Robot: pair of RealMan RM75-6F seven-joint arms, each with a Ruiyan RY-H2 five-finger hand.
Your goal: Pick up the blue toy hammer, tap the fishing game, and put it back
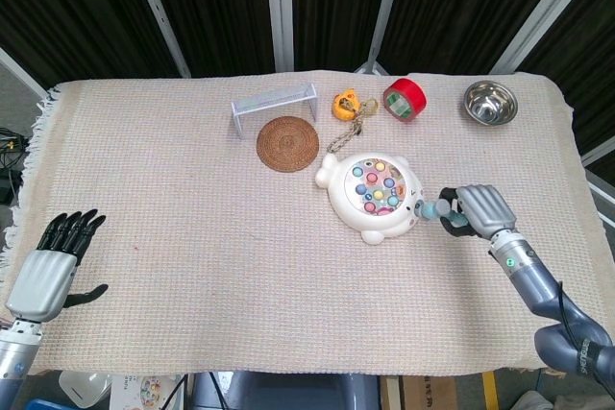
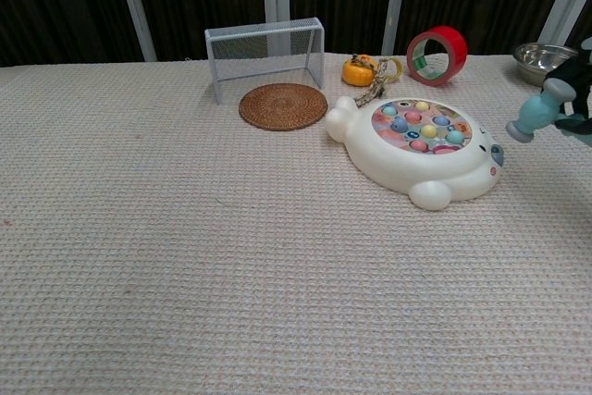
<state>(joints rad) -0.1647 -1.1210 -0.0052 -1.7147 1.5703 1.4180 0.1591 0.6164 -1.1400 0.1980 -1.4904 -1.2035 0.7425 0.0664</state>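
Note:
My right hand (image 1: 480, 210) grips the blue toy hammer (image 1: 434, 208) and holds it in the air just right of the fishing game (image 1: 373, 196). In the chest view the hammer (image 2: 536, 110) hangs above the cloth at the right edge, its head pointing down-left toward the white, seal-shaped fishing game (image 2: 416, 149), a short gap away. Only part of the right hand (image 2: 578, 90) shows there. My left hand (image 1: 53, 261) is held open above the near left corner of the table, fingers apart, holding nothing.
Behind the game are a round woven coaster (image 1: 287, 143), a small wire goal (image 1: 274, 106), an orange keychain toy (image 1: 347, 105), a red tape roll (image 1: 405, 99) and a steel bowl (image 1: 490, 103). A beige woven cloth (image 1: 192, 237) covers the table.

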